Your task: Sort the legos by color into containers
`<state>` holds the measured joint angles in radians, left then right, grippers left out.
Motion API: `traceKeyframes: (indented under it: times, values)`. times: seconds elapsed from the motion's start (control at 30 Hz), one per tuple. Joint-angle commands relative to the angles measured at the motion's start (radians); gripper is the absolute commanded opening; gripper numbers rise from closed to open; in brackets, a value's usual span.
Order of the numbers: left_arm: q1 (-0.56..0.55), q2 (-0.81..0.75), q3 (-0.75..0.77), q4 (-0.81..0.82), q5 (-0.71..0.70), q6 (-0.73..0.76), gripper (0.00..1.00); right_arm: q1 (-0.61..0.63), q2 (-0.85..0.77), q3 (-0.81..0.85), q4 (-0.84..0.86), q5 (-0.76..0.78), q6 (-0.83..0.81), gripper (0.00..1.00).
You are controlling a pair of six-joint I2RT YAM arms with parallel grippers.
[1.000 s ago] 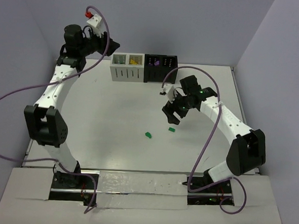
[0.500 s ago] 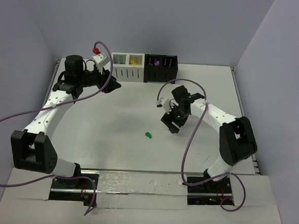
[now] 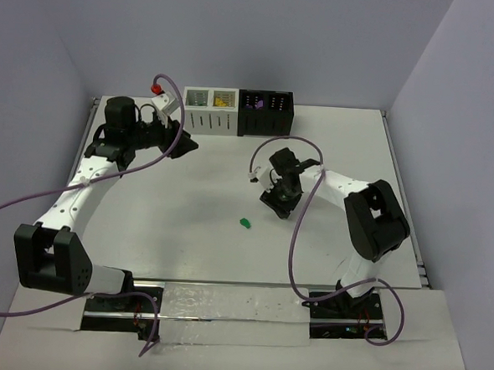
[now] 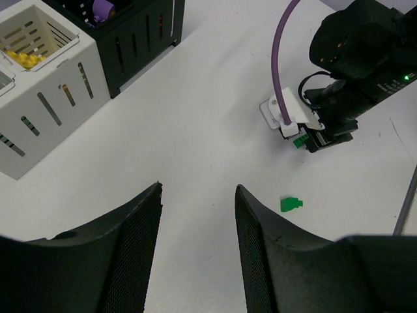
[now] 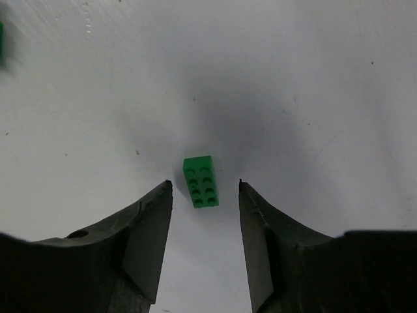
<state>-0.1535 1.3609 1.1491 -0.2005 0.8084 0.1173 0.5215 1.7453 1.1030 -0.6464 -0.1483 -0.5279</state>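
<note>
The right gripper (image 5: 203, 190) points down at the table (image 5: 313, 78) with its jaws moderately apart. One green lego (image 5: 201, 181) lies flat on the table between the fingertips, clear of both fingers. A second green lego (image 3: 245, 223) lies on the table near this gripper, outside the jaws. The left gripper (image 4: 197, 195) hangs above the table, jaws apart, nothing between them. Ahead of it and to its left stands the white container (image 4: 58, 91), with yellow legos (image 4: 29, 59) in one compartment. The black container (image 4: 137, 32) touches the white one.
</note>
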Motion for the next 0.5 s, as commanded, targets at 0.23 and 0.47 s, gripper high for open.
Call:
traceKeyframes:
  times: [0.23,0.47]
  values:
    - [0.002,-0.029,-0.025,0.039,-0.012,-0.004,0.54,0.029,0.040,-0.011,0.011,0.028,-0.031,0.28]
    - [0.015,-0.034,-0.044,0.068,-0.013,-0.066,0.54,0.049,0.037,0.229,-0.087,-0.045,-0.005,0.00]
